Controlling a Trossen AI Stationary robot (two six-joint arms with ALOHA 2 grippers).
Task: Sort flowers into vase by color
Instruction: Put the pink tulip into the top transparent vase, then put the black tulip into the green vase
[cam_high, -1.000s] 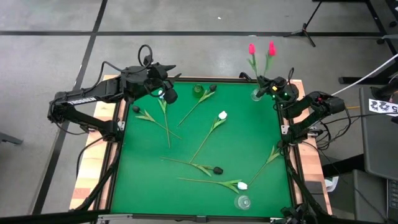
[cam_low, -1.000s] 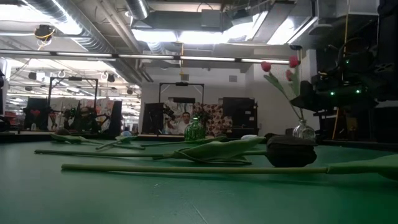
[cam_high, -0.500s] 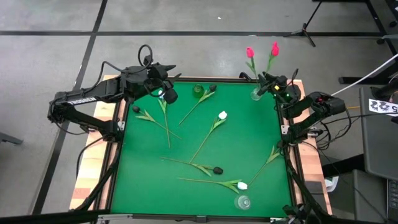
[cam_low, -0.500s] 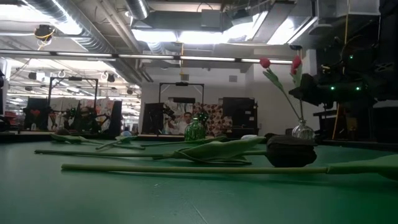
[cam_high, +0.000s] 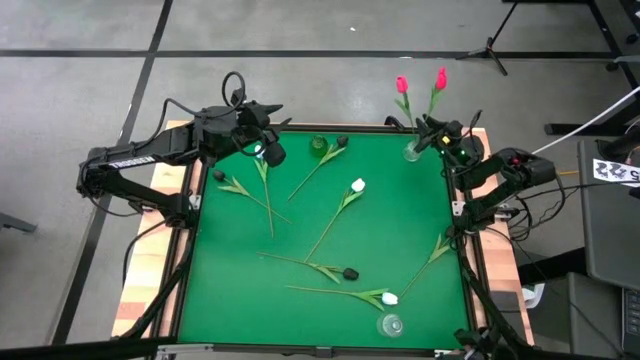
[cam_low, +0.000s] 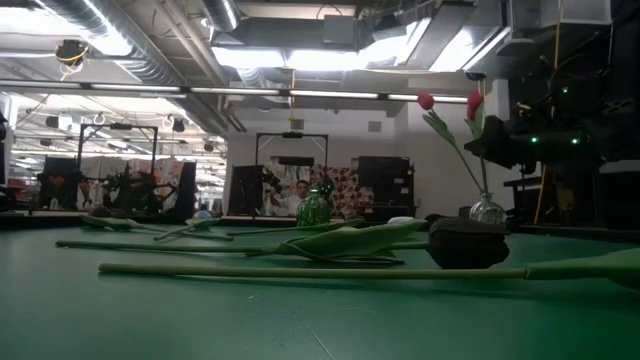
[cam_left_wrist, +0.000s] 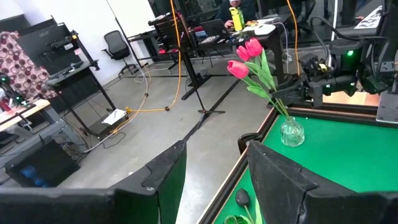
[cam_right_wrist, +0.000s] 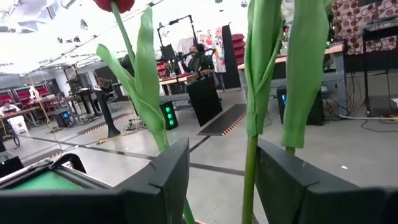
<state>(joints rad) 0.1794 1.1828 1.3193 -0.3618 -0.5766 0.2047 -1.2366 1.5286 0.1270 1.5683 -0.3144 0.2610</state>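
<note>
Since a second ago, the three red tulips (cam_high: 420, 84) have been let settle more upright in the clear vase (cam_high: 412, 152), and the right gripper (cam_high: 446, 140) has been raised slightly. Its fingers are seen parted, with a green stem (cam_right_wrist: 252, 143) standing between them, not clamped. The vase sits just beside this gripper at the far right corner of the green table (cam_high: 400, 230).

The left gripper (cam_high: 268, 150) is held at the far left corner, fingers apart and empty.

A green vase (cam_high: 318, 145) stands between the grippers. White tulips (cam_high: 358, 186) and black tulips (cam_high: 349, 272) are strewn over the mat, well apart from both grippers. Another clear vase (cam_high: 390, 324) is placed at the near edge.

In the right wrist view the flower heads are mostly cut off.
</note>
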